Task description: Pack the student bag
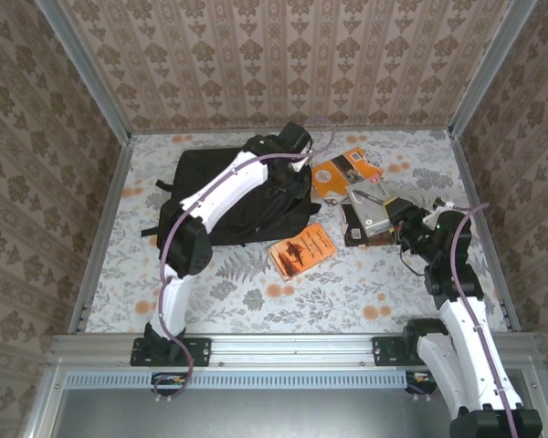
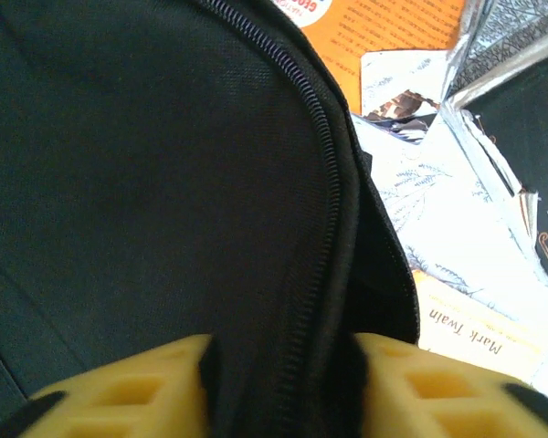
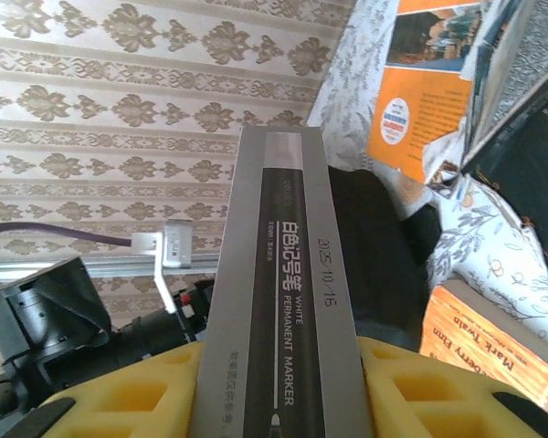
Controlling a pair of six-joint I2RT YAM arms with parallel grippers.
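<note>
Top external: one student bag [image 1: 256, 214], two orange books [image 1: 347, 172], one marker box [image 1: 373, 208].

The floral table [image 1: 347, 301] carries the student bag [image 1: 256, 214] and an orange book [image 1: 301, 253].

The bag [image 1: 221, 196] is a large black backpack of soft fabric, lying flat on the table [image 1: 347, 297]. A zipper [image 2: 327, 182] curves along its edge. The left gripper [image 2: 283, 388] sits right at that edge, with a raised fold of black cloth and the zipper line caught between its yellow fingers [image 2: 146, 397]. Most of the bag spreads away to the gripper's left.
</note>
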